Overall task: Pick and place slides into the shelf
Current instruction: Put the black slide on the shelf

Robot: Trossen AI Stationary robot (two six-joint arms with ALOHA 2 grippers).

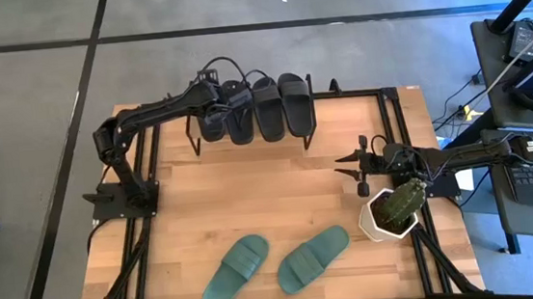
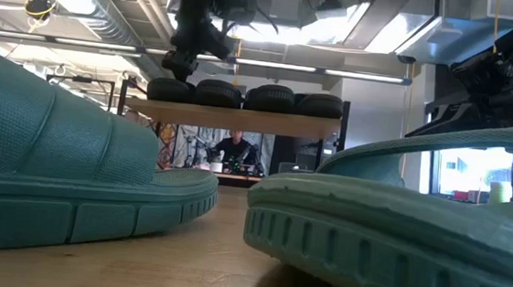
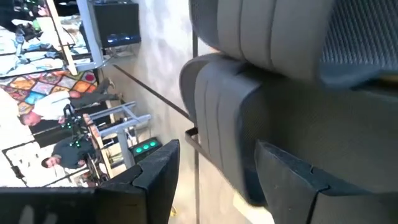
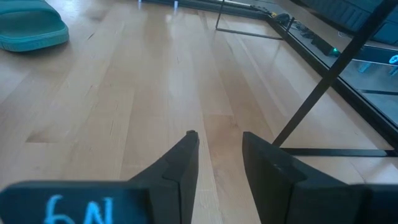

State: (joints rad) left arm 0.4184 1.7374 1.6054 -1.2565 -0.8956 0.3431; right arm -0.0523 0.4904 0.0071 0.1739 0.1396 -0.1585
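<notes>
I am looking down on my wooden table [image 1: 251,194]. The shelf [image 1: 296,133], a low rack with thin black legs, stands at the far edge of the table, and I place everything else relative to it.

Four black slides [image 1: 255,107] lie side by side on top of the shelf, touching one another. In the low view they show as a row of dark rounded shapes on the light top board.

My left gripper [image 1: 209,94] is over the leftmost black slide, at the shelf's left end. Its fingers [image 3: 155,177] are spread apart, one on each side of that slide's edge, and I cannot tell whether they touch it.

Two teal slides [image 1: 235,270] lie on the table well in front of the shelf, near the front edge, angled and just beside each other.

My right gripper [image 1: 350,162] waits low over the table, to the right of the shelf and in front of its right legs. Its fingers [image 4: 183,165] stand a little apart with nothing between them. A white pot with a green plant [image 1: 388,211] sits beyond it, further from the shelf.
</notes>
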